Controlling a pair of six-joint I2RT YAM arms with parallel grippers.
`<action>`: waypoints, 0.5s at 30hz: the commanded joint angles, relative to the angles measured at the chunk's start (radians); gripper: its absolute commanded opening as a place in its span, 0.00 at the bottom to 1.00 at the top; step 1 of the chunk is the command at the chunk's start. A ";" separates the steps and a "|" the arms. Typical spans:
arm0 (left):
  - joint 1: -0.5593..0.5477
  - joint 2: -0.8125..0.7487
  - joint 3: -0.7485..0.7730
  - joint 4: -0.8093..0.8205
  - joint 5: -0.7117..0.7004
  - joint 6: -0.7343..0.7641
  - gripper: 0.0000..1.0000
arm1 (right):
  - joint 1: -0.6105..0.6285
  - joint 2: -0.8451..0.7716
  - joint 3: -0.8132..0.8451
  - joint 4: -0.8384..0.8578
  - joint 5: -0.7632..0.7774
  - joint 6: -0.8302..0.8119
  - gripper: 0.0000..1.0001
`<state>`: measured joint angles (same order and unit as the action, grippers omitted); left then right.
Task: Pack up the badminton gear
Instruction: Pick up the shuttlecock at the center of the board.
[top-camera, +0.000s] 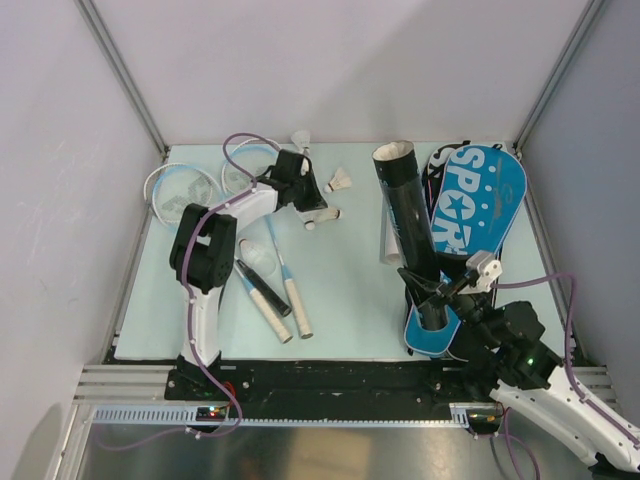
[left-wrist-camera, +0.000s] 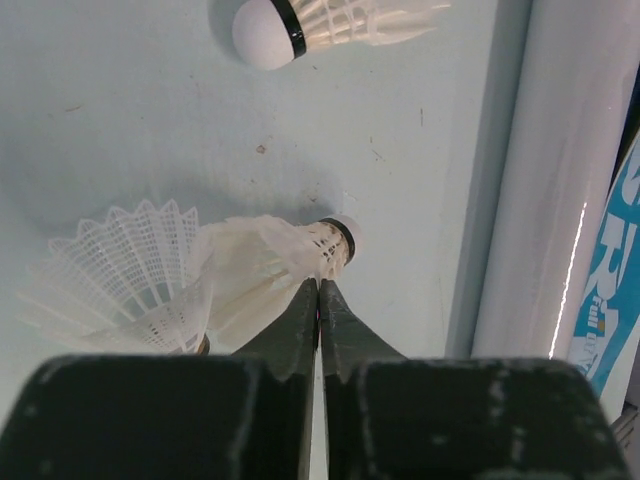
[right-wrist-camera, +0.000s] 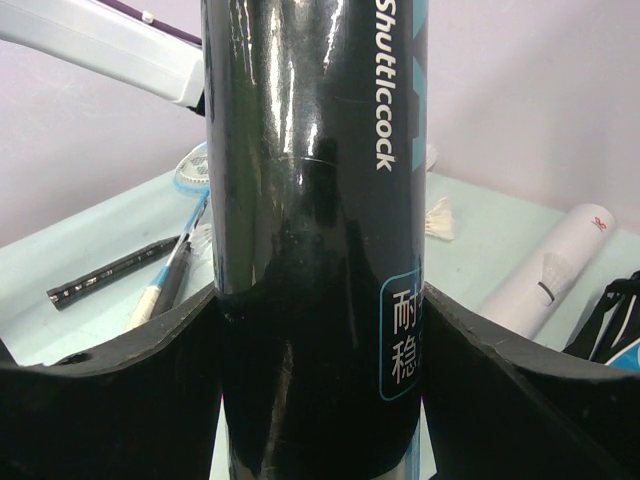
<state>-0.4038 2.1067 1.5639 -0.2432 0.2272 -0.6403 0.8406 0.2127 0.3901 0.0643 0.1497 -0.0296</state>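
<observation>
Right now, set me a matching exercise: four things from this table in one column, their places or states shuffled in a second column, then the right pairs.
Things:
1. black tube
2. rackets
3. blue bag
4. left fingers

Places or states:
A. closed, tips at a shuttlecock
B. lying along the right side of the mat
C. standing tilted between the right fingers
D. lying flat left of centre, handles toward the near edge

Pairs: 1-C, 2-D, 3-B, 4-A
</observation>
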 joint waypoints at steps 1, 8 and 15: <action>-0.001 -0.046 -0.003 0.053 0.052 -0.016 0.02 | 0.003 0.018 0.052 0.067 0.019 0.020 0.29; -0.001 -0.191 -0.017 0.073 0.127 -0.033 0.00 | 0.003 0.072 0.052 0.070 0.011 0.023 0.29; 0.018 -0.432 -0.094 0.073 0.188 -0.002 0.00 | 0.003 0.112 0.051 0.012 -0.004 -0.060 0.31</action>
<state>-0.4011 1.8591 1.4971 -0.2165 0.3504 -0.6559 0.8406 0.3168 0.3901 0.0563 0.1493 -0.0334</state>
